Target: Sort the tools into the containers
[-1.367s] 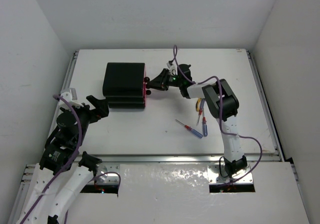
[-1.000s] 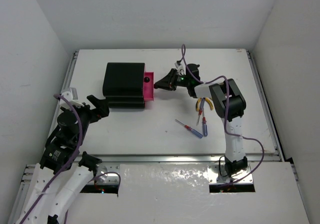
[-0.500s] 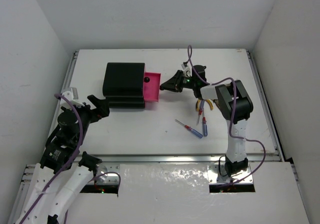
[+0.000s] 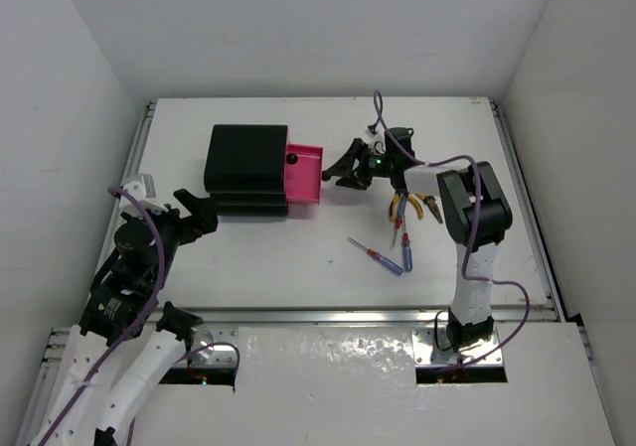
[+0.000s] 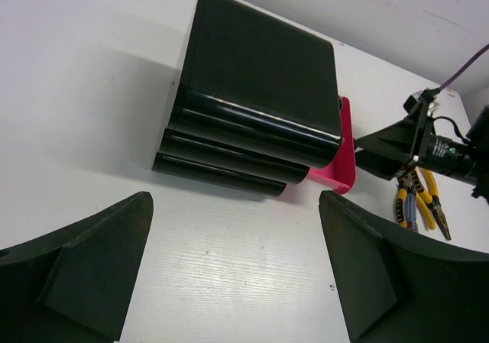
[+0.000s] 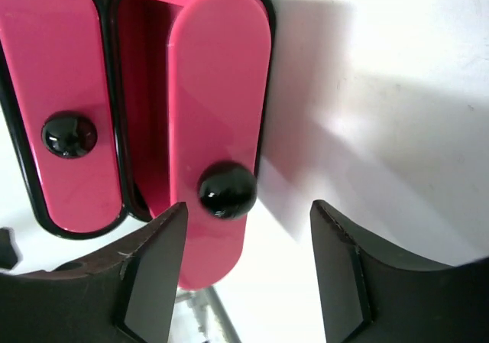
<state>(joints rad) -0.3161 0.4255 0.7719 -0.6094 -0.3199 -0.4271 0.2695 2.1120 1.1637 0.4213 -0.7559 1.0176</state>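
Note:
The black chest (image 4: 246,168) lies at the table's back left, and a lower drawer (image 4: 304,175) is pulled out to the right, magenta inside. My right gripper (image 4: 343,166) is open just right of that drawer. In the right wrist view its fingers (image 6: 145,282) flank the drawer's round black knob (image 6: 226,190) without touching it. A shut drawer's knob (image 6: 69,134) shows beside it. Two yellow-handled pliers (image 4: 412,206) and three screwdrivers (image 4: 376,255) (image 4: 403,245) lie right of centre. No wrenches show. My left gripper (image 4: 199,211) is open and empty, near the chest's rear (image 5: 252,121).
The right arm's purple cable (image 4: 397,148) loops above the pliers. The pliers also show in the left wrist view (image 5: 419,198). A metal rail (image 4: 328,315) runs along the table's near edge, and white walls close in the sides and back.
My right gripper pulled a lower drawer out to the right by its knob, then opened and let the knob go. The pliers are now uncovered. The left arm has not moved.

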